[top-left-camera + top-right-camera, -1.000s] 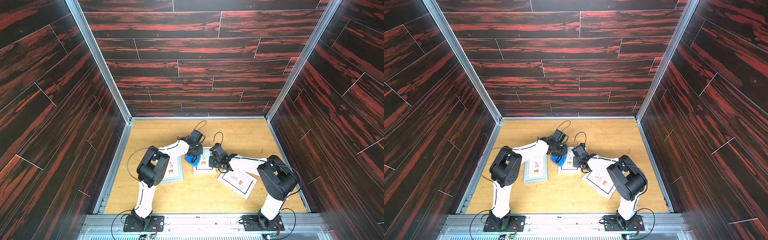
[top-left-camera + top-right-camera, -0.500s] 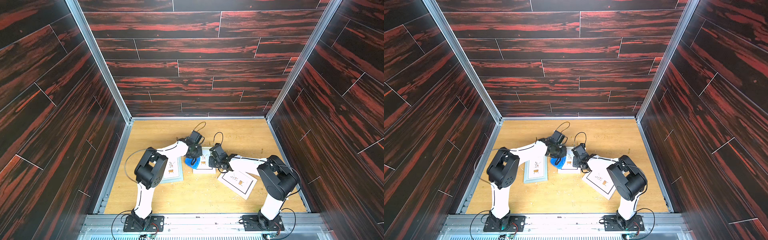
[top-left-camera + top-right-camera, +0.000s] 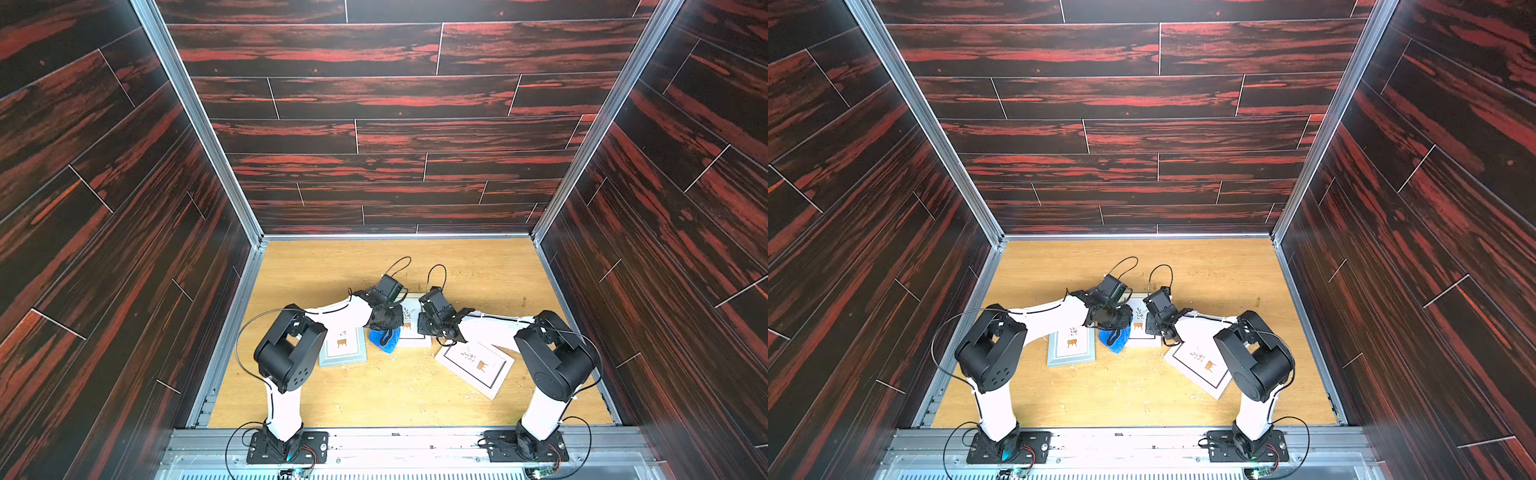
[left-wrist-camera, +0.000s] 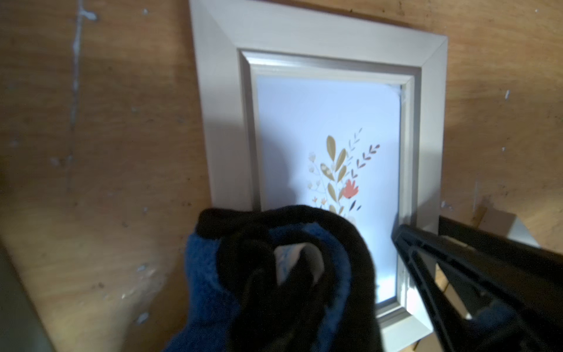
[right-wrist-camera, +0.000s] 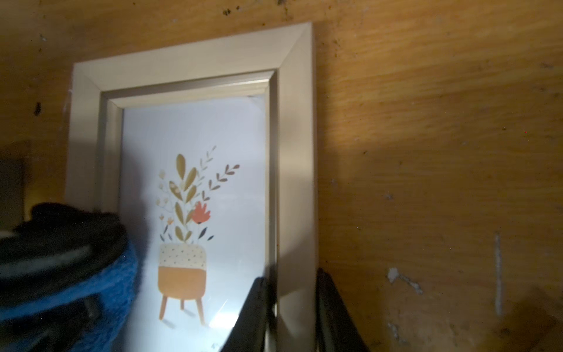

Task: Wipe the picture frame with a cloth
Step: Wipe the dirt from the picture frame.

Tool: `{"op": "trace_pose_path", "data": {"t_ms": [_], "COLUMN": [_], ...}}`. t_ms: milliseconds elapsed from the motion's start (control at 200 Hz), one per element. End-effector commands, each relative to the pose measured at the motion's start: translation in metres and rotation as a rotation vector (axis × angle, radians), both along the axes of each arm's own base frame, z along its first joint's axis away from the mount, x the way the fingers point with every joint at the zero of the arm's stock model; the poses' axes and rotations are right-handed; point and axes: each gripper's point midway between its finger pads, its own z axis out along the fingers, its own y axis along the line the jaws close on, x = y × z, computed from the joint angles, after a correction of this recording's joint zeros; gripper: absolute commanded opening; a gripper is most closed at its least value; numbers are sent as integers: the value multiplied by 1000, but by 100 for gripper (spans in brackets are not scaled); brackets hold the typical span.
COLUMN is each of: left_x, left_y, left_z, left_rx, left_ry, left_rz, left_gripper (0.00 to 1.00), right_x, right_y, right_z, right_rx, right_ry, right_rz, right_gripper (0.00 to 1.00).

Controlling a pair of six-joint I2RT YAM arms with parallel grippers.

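**Cloth at the glass, frame pinned by one rail**

The wooden desk (image 3: 374,399) carries three frames lying flat. The picture frame (image 3: 412,338), pale with a potted-plant print, lies between the two pincers. A blue-grey frame (image 3: 343,351) lies on the left pincer's outer side, and a white frame (image 3: 476,365) lies behind the right pincer, under its arm.

The cloth (image 4: 207,289) is bunched into a blue wad with its black trim and loop uppermost. It is clamped in the narrowly closed left pincer (image 3: 385,330). The wad sits over the frame's rail and glass on that pincer's side; whether it presses down I cannot tell. The right pincer (image 5: 294,317) is closed on the opposite side rail, with one finger on the glass side and one outside.

The main risk looks to be the frame twisting. It is held by a single rail, so a sideways stroke could pivot it or pull it free. The wad is thick and small, so the trim or a fingertip might scrape the glass instead of the pile. The raised inner lip could also snag the loop and drag the cloth loose. The pincers are near each other, so a long stroke across could make them collide.
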Motion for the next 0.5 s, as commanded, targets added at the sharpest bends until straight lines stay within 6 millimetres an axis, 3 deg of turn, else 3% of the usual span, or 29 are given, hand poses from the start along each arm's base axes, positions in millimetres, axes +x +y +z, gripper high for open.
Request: {"op": "trace_pose_path", "data": {"t_ms": [0,65,125,170,311,386,436,496], "left_x": [34,50,48,36,-29,-48,-45,-27], "left_y": [19,22,23,22,22,28,32,34], "left_z": [-21,-21,-19,-16,-25,-32,-35,-34], "left_rx": [53,91,111,93,78,89,92,76], "left_ry": [53,59,54,38,80,107,96,82], "left_rz": [55,45,47,52,40,37,52,57], "left_gripper": [0,0,0,0,0,0,0,0], "right_x": [-24,-24,-24,-24,-24,-23,-24,-24], "right_y": [-27,-27,-27,-28,-29,-28,-28,-29], "right_z": [-27,-27,-26,-26,-26,-26,-25,-24], "right_rx": [-101,-96,-91,-92,-95,-93,-95,-100], "right_ry": [100,101,96,94,96,97,96,93], "right_rz": [-28,-34,-37,-40,-40,-36,-33,-36], "right_gripper": [5,5,5,5,5,5,5,5]}}
